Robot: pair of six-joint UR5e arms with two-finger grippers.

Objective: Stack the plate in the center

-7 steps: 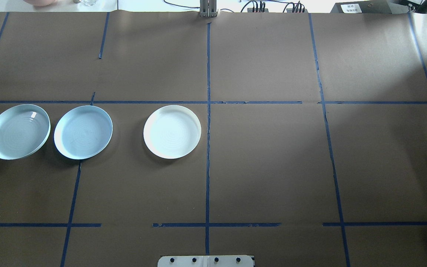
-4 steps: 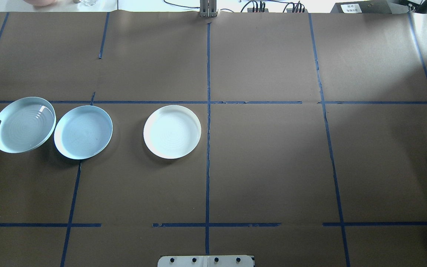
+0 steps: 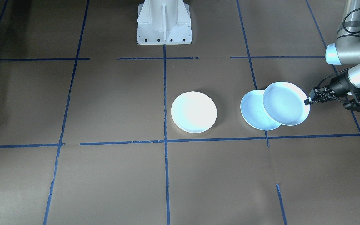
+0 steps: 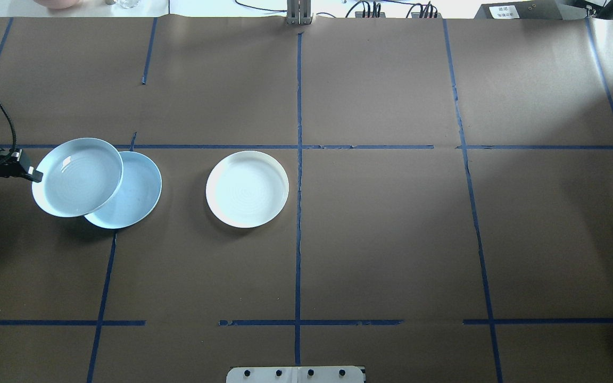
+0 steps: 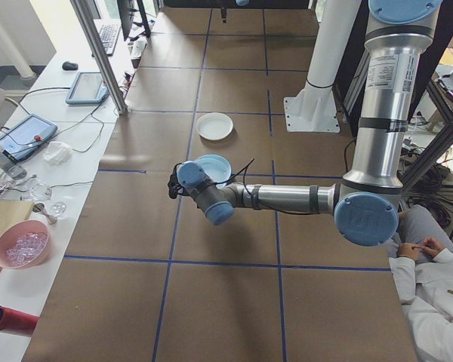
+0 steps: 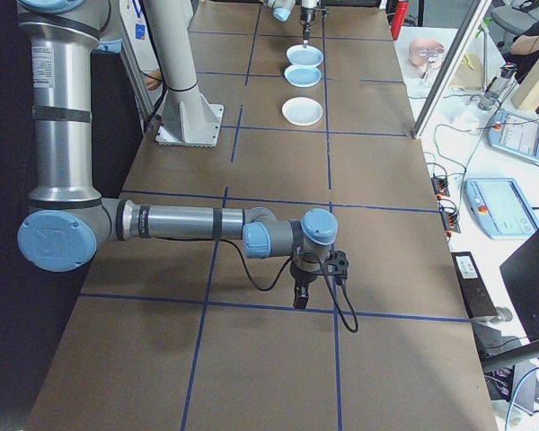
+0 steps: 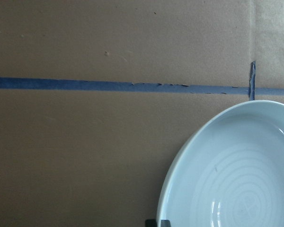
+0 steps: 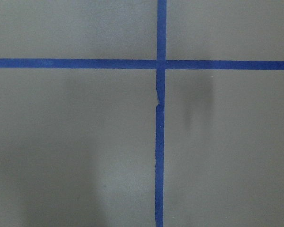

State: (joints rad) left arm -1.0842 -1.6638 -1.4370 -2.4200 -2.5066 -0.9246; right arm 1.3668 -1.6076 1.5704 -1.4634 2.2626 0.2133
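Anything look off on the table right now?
Nothing spilled or broken. The pale blue plate gripped at its rim by the left gripper overlaps the second blue plate rather than the white centre plate.

A robotics lab. The bench (image 4: 391, 239) is covered in brown paper marked into a grid with blue tape (image 4: 298, 213), and two industrial robot arms rise from a white pedestal (image 3: 164, 23) bolted at its edge. Along the far side runs a white side table (image 5: 30, 173) with control tablets (image 5: 23, 136), cables (image 5: 83, 139), a keyboard (image 5: 106, 34) and a mouse (image 5: 70, 65). A person in a white coat (image 5: 430, 294) sits near the robot.
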